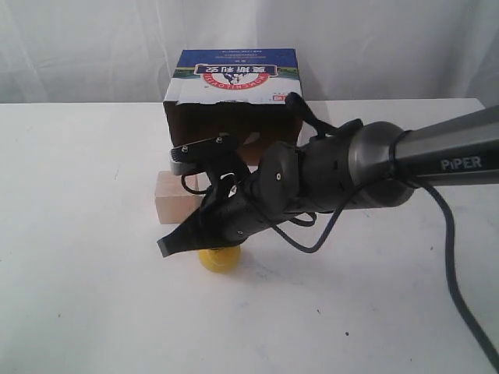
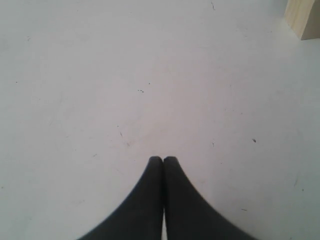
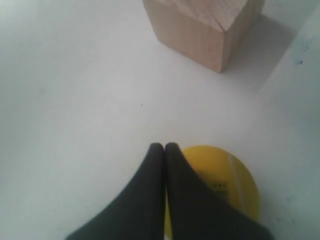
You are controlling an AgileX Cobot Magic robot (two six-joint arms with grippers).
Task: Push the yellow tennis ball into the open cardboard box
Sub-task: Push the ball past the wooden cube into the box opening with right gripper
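The yellow tennis ball (image 1: pixel 218 259) rests on the white table, in front of the open cardboard box (image 1: pixel 234 93), whose dark opening faces the near side. My right gripper (image 1: pixel 165 248) reaches in from the right and hangs shut just over the ball, its tips past the ball's left side. In the right wrist view the shut gripper (image 3: pixel 164 146) covers part of the tennis ball (image 3: pixel 230 175); I cannot tell if they touch. My left gripper (image 2: pixel 163 159) is shut with nothing in it, over bare table. It is out of the exterior view.
A pale wooden cube (image 1: pixel 175 199) stands between the ball and the box's left part, also seen as the cube (image 3: pixel 205 25) and a cube corner (image 2: pixel 305 17). The right arm's cable (image 1: pixel 460 296) trails across the table's right side.
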